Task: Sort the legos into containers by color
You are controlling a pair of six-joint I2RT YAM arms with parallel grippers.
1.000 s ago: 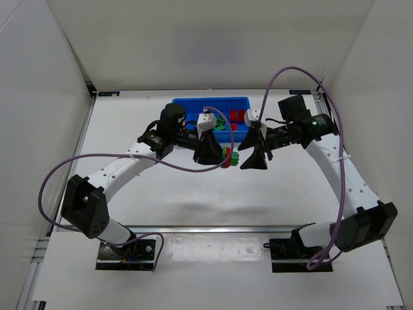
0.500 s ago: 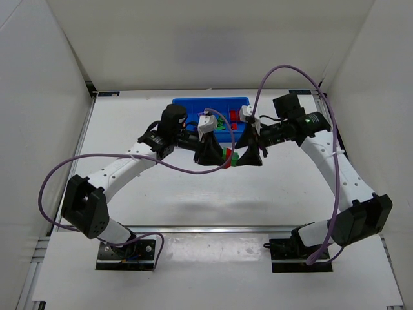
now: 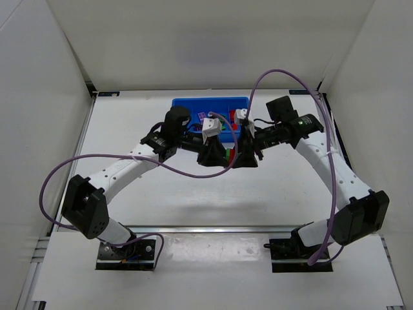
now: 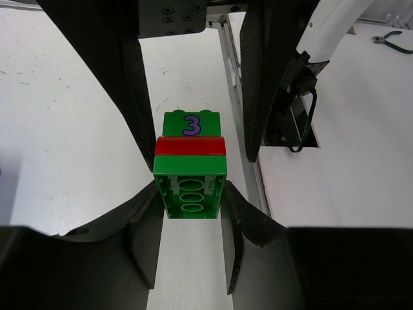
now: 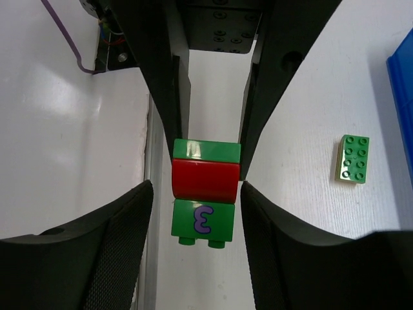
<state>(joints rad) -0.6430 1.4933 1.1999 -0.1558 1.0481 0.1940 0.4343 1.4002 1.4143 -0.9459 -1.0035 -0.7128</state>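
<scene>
Top view: a three-brick stack point(image 3: 228, 155) hangs above the table point(image 3: 193, 187), just in front of the blue tray point(image 3: 193, 103), to the right of its middle. The left gripper point(image 3: 211, 155) is on its left end and the right gripper point(image 3: 244, 157) on its right end. The stack's long axis runs parallel to the tray's front edge, straight from one gripper to the other. The wrists cover part of the tray, but I can see purple, green and red bricks in it, from left to right.

Left wrist view: its own fingers point(image 4: 150, 219) are clamped on the plain green brick point(image 4: 191, 190), hollow underside toward the camera. Beyond it sit the red brick point(image 4: 190, 146), then the green "3" brick point(image 4: 191, 123). The right arm's fingers flank the "3" brick with a visible gap on each side.

Right wrist view: the order is reversed, with the "3" brick nearest, red in the middle and plain green farthest, pinched by the left fingers. The right jaws straddle the "3" brick and stand spread, touching nothing. A loose green brick lies flat on the table, studs up, just beside the tray's edge and outside it.

Judgement: the stack has to be split before sorting. The right arm needs to pinch the "3" brick, then pull along the stack axis, parallel to the tray's front. The red brick must be split from both greens.
</scene>
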